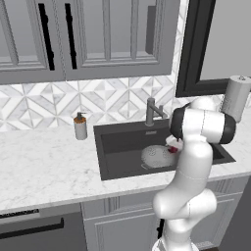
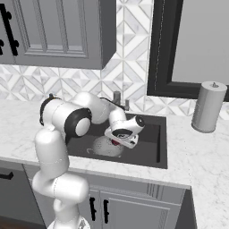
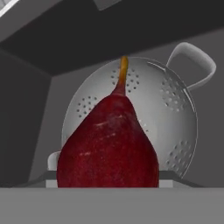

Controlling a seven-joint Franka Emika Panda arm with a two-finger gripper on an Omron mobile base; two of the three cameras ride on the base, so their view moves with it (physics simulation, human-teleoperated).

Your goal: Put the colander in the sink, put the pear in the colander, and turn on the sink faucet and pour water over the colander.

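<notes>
pear [image 3: 108,144] in gripper [image 2: 117,142] | above colander [image 3: 166,118] | in sink [image 1: 110,147]

colander [image 3: 170,113]: brushed silver metal, perforated, soft sheen | pear [image 3: 108,144]: dark red skin, smooth, faintly glossy | sink [image 1: 117,142]: matt charcoal | tabletop [image 1: 44,166]: white veined marble, polished | sink faucet [image 1: 152,112]: grey metal
</notes>
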